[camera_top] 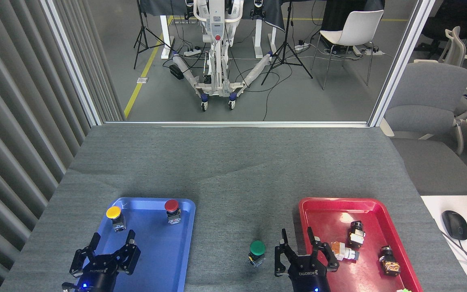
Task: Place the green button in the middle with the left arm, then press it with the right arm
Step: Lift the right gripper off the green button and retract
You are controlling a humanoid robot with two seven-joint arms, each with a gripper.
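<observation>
Green button (257, 248) stands upright on the grey cloth (233, 174) between the blue tray (185, 227) and red tray (310, 211), free of both arms. Right gripper (301, 246) sits just beside it, fingers spread, empty; left gripper (110, 253) hangs over the blue tray, also spread, holding nothing. To press, you'd likely close the right fingers, centre over the cap, and come straight down so it doesn't tip.

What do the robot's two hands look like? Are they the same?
Pretty much twins. The left gripper is black, with two chunky jointed fingers, small white ROBOTIQ lettering on its body and a little blue light at its base. The right gripper is the same black two-fingered kind, also with white ROBOTIQ lettering and a small blue light low down. No cables show on either.
</observation>
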